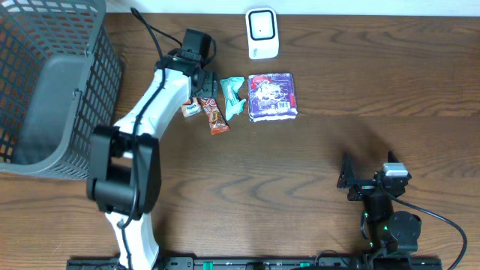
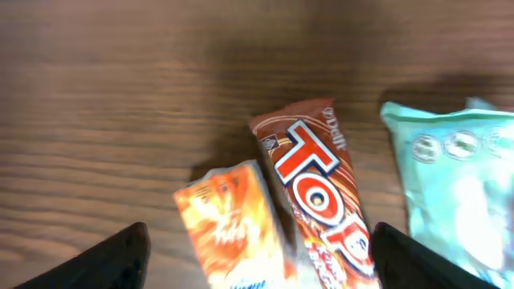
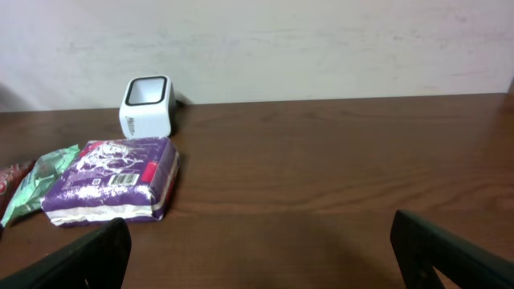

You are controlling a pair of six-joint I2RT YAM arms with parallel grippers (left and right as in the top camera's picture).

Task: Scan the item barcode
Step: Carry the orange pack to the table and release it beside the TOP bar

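So the Top bar point(image 2: 321, 201) is lying flat on the tabletop point(image 1: 300, 172), right under the left gripper point(image 2: 259, 253). Its long axis runs from the far edge toward the near one, leaning a bit to the right. The wrapper's red-brown and glossy, with big red-and-white letters facing up. A small orange packet point(image 2: 233, 233) sits tilted against its left side, touching it. The left jaws are spread wide with nothing in them. The right gripper point(image 3: 257, 249) is way off near the front, its jaws wide apart too and empty. The white scanner point(image 1: 262, 33) is at the far edge.
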